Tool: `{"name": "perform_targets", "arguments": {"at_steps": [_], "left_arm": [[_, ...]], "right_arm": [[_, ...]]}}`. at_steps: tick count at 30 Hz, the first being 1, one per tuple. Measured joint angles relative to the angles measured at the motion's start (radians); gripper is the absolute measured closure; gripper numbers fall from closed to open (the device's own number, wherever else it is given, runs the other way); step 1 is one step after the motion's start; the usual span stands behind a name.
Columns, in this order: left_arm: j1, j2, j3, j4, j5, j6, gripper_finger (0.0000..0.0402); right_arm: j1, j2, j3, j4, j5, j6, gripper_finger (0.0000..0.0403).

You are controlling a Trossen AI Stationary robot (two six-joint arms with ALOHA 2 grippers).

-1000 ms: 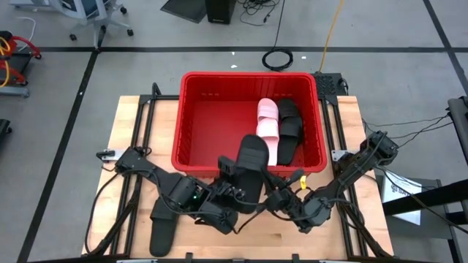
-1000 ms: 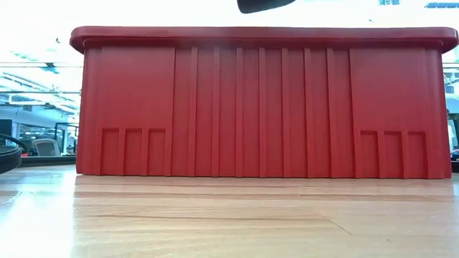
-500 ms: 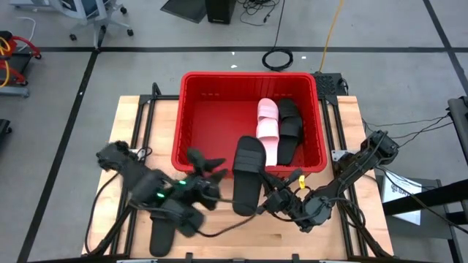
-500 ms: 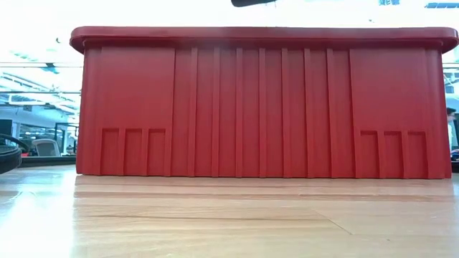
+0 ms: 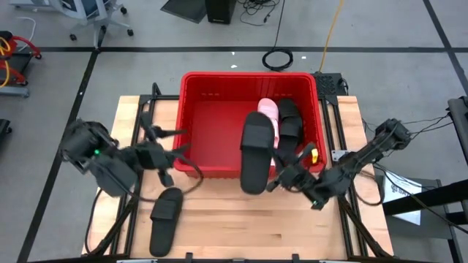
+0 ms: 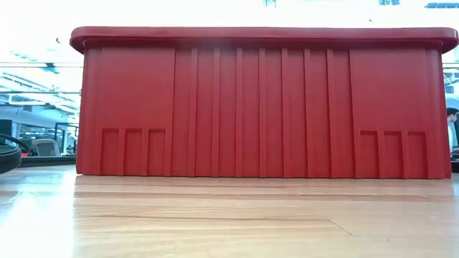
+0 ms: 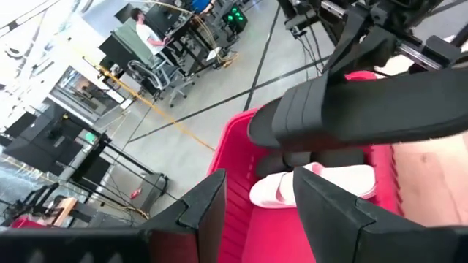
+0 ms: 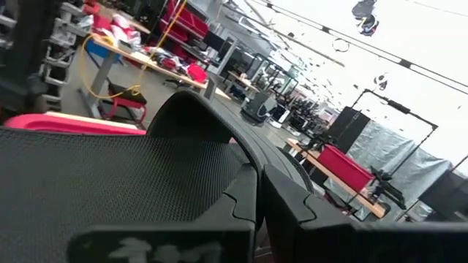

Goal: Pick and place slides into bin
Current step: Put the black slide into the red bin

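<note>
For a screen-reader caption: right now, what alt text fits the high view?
The right gripper holds a black slide over the near rim of the red bin, which already contains a pink slide and another black one. The left gripper, open, is beside the bin; one more black slide lies on the table.

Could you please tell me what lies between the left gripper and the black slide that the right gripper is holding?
In the high view, only the bin's near-left corner and bare red floor separate the left gripper from the held black slide.
</note>
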Motion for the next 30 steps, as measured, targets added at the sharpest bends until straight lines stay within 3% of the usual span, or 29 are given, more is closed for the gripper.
{"name": "perform_targets", "arguments": {"at_steps": [6, 14, 20, 24, 30], "left_arm": [[0.058, -0.068, 0.000, -0.025, 0.000, 0.035, 0.0234], [0.183, -0.125, 0.000, -0.017, 0.005, 0.126, 0.0234], [0.304, -0.159, 0.000, -0.003, 0.074, 0.156, 0.0234], [0.406, -0.174, 0.000, 0.019, 0.193, 0.185, 0.0234], [0.573, -0.176, 0.000, 0.133, 0.462, 0.301, 0.0234]], "right_arm": [[-0.058, -0.133, -0.073, -0.005, -0.024, -0.053, 0.0403], [-0.146, -0.322, -0.197, -0.034, -0.170, -0.063, 0.0403], [-0.254, -0.403, -0.257, -0.045, -0.259, -0.050, 0.0403], [-0.355, -0.416, -0.259, -0.148, -0.332, 0.011, 0.0403], [-0.542, -0.416, -0.251, -0.330, -0.533, 0.218, 0.0403]]}}
